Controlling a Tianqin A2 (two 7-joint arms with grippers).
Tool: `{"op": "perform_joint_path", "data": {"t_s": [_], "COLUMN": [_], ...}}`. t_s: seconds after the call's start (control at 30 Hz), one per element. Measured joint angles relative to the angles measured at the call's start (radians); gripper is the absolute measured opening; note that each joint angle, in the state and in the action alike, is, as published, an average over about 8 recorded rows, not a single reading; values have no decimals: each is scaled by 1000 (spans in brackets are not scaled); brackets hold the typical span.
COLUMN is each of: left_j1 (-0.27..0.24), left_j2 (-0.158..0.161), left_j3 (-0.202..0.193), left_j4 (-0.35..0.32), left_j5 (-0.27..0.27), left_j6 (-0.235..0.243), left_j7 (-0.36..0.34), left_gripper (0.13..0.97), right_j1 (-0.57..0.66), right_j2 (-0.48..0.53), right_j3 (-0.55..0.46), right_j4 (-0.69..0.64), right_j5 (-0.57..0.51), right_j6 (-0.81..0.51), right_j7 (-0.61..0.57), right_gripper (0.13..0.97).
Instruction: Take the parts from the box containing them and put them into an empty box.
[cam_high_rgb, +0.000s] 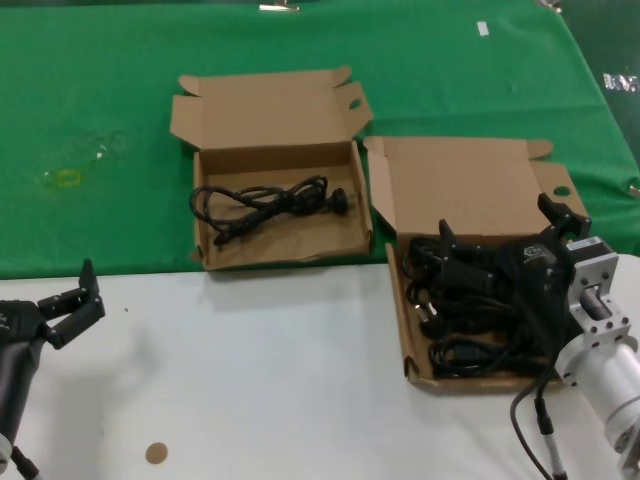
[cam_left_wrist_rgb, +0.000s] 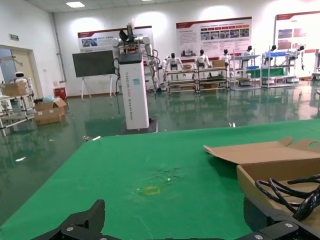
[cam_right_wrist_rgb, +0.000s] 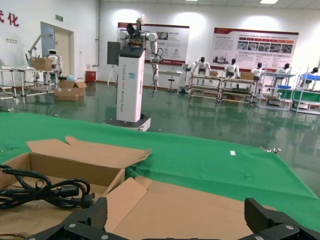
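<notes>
The box containing the parts lies at the right, lid open, with a round hole in its lid corner. It holds several tangled black cables. My right gripper is open and empty, low over those cables; in the right wrist view it faces the open lid. The smaller box with the oval flap hole sits at the far centre and holds one black cable, also seen in the wrist views. My left gripper is open and empty at the near left.
A green cloth covers the far part of the table and white tabletop the near part. A small yellowish mark lies on the cloth at the left. A brown round spot is on the white surface.
</notes>
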Motion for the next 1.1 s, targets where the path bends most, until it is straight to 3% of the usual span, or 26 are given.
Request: {"op": "perform_joint_path", "data": {"t_s": [1.1], "left_j1": [0], "left_j2": [0], "left_j3": [0], "left_j4": [0], "left_j5": [0], "left_j6": [0], "left_j7": [0], "left_gripper": [966], "right_j1": [0], "right_j2": [0], "right_j3": [0], "right_j4": [0], "right_j5": [0], "right_j6": [0], "right_j7": [0], "right_gripper": [966]}}
